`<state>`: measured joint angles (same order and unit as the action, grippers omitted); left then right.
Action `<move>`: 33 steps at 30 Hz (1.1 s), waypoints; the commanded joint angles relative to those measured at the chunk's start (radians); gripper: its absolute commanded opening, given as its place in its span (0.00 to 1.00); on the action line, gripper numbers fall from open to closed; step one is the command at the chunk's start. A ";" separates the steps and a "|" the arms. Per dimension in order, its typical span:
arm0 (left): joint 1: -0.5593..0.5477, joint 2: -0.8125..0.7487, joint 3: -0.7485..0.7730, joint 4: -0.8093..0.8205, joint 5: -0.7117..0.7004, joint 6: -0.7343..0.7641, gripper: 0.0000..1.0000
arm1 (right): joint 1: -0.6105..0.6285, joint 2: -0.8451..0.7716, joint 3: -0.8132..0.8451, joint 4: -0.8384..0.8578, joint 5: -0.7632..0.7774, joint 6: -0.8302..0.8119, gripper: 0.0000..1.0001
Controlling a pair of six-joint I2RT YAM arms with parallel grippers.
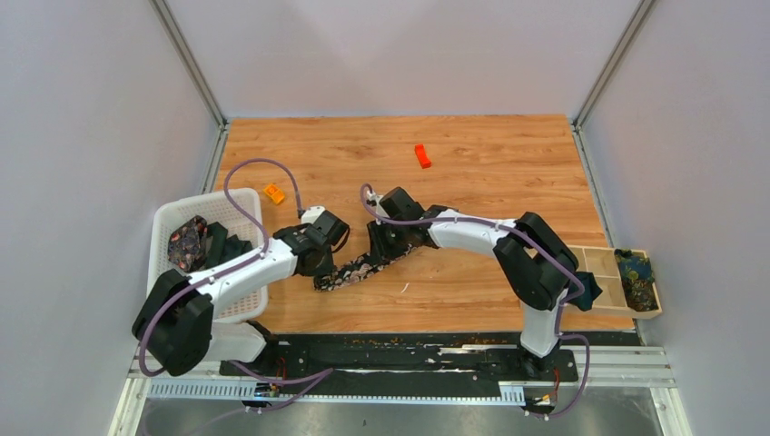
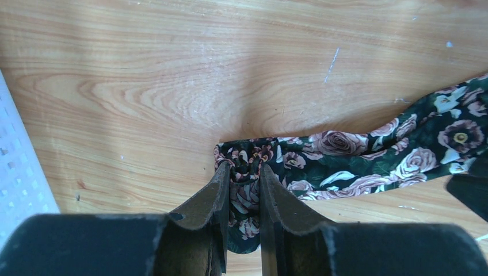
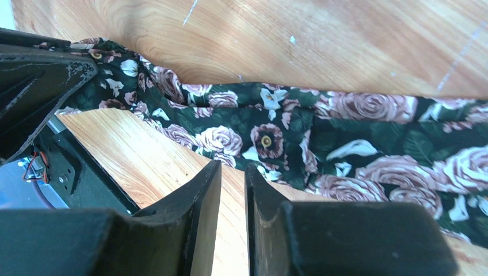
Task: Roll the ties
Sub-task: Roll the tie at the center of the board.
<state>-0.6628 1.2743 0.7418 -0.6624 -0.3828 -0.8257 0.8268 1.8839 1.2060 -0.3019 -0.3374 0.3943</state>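
Note:
A black tie with pink-white roses [image 1: 363, 266] lies slanted across the wooden table between both arms. My left gripper [image 1: 323, 269] is shut on its near-left end. In the left wrist view the fabric is bunched between the fingers of that gripper [image 2: 246, 172], and the rest of the tie [image 2: 345, 155] runs off to the right. My right gripper [image 1: 382, 253] hangs over the middle of the strip. In the right wrist view, bare wood shows through the narrow gap of the right gripper [image 3: 233, 167]. The tie [image 3: 322, 132] lies just beyond its tips.
A white basket [image 1: 168, 218] at the left holds a rolled floral tie [image 1: 186, 243]. A wooden compartment tray [image 1: 599, 250] at the right edge holds patterned fabric [image 1: 636, 277]. Two orange blocks [image 1: 273, 193] [image 1: 422, 155] lie farther back on the table.

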 commanded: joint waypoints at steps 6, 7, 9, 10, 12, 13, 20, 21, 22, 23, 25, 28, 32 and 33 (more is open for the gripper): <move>-0.057 0.124 0.106 -0.046 -0.075 0.038 0.08 | -0.026 -0.131 -0.069 0.008 0.034 -0.016 0.23; -0.065 0.149 0.118 -0.051 -0.078 0.040 0.08 | -0.027 -0.137 -0.074 0.006 0.036 -0.015 0.23; -0.078 0.185 0.145 -0.059 -0.081 0.048 0.09 | -0.030 -0.150 -0.081 0.002 0.046 -0.016 0.23; -0.084 0.200 0.158 -0.059 -0.080 0.049 0.09 | -0.032 -0.156 -0.084 -0.001 0.051 -0.016 0.23; -0.097 0.233 0.180 -0.061 -0.073 0.049 0.11 | -0.037 -0.169 -0.090 -0.008 0.061 -0.017 0.23; -0.103 0.247 0.192 -0.065 -0.074 0.049 0.12 | -0.040 -0.175 -0.093 -0.012 0.067 -0.017 0.23; -0.147 0.328 0.249 -0.109 -0.110 0.025 0.36 | -0.059 -0.204 -0.120 -0.023 0.076 -0.017 0.23; -0.152 0.327 0.249 -0.108 -0.111 0.022 0.40 | -0.061 -0.207 -0.123 -0.023 0.078 -0.017 0.23; -0.156 0.323 0.250 -0.109 -0.111 0.018 0.44 | -0.063 -0.210 -0.126 -0.023 0.078 -0.018 0.23; -0.159 0.316 0.250 -0.107 -0.109 0.016 0.46 | -0.063 -0.213 -0.127 -0.023 0.080 -0.016 0.23; -0.166 0.300 0.255 -0.109 -0.101 0.015 0.49 | -0.064 -0.216 -0.126 -0.024 0.080 -0.016 0.23; -0.170 0.270 0.261 -0.112 -0.092 0.018 0.54 | -0.066 -0.218 -0.119 -0.025 0.078 -0.010 0.23; -0.170 0.226 0.252 -0.104 -0.072 0.019 0.61 | -0.065 -0.217 -0.109 -0.024 0.074 0.001 0.24; -0.170 0.212 0.246 -0.100 -0.069 0.019 0.64 | -0.065 -0.216 -0.108 -0.023 0.073 0.005 0.24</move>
<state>-0.8253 1.5627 0.9737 -0.7685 -0.4625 -0.7856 0.7643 1.7042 1.0836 -0.3363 -0.2707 0.3882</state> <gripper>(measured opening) 0.597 0.233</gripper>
